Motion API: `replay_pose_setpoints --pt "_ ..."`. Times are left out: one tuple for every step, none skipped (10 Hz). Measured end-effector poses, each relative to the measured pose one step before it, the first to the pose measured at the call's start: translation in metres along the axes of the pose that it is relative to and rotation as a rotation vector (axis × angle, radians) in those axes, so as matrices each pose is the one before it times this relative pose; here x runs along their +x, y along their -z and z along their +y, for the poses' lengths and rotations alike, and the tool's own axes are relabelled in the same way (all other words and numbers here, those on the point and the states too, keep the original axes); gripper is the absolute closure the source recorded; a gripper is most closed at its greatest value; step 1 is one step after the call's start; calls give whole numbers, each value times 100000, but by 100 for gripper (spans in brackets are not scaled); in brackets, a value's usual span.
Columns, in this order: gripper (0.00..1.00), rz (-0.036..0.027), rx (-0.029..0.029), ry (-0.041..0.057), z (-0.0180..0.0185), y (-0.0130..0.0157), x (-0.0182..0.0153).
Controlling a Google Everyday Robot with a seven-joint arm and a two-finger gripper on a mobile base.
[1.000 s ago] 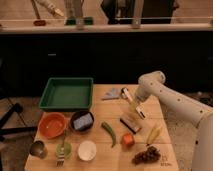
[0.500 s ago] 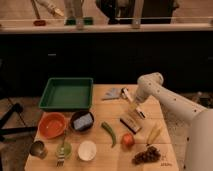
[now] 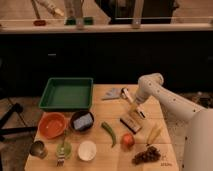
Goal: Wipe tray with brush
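Note:
The green tray (image 3: pixel 67 93) sits empty at the back left of the wooden table (image 3: pixel 100 107). The white-handled brush (image 3: pixel 129 97) lies on the table to the right of the tray, its dark head (image 3: pixel 124 91) toward the back and its dark handle tip (image 3: pixel 142 114) toward the front. My gripper (image 3: pixel 137 102) hangs down from the white arm (image 3: pixel 165 97) right over the brush handle, at table height. The arm hides where the gripper meets the handle.
A grey cloth (image 3: pixel 112 93) lies beside the brush head. In front are a wood block brush (image 3: pixel 130 123), a green pepper (image 3: pixel 109 132), a red fruit (image 3: pixel 128 141), grapes (image 3: pixel 148 155), an orange bowl (image 3: pixel 52 125), a dark bowl with a sponge (image 3: pixel 82 121) and a white cup (image 3: pixel 87 150).
The arm has shifted slightly left and lowered the gripper onto the brush handle. The brush and the tray have not visibly moved.

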Motion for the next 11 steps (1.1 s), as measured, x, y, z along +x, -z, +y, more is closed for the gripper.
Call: replay_pose_setpoints --pt "72 -251 -252 404 22 48 130" --pt "80 -175 -196 334 39 34 16" --pt "89 -197 -429 560 117 -15 -63" --pt "96 -382 -330 362 36 66 -19" --pt "97 -441 -366 172 -9 66 31" --pt "97 -244 -160 95 -15 22 -1" --pt "97 -389 -218 280 8 17 -57" --pt "97 -98 -103 204 16 -23 -6" --pt "97 -195 38 485 145 101 -15" --pt "97 -678 -130 379 281 355 -169" --pt "97 -884 1639 1342 19 777 -225"
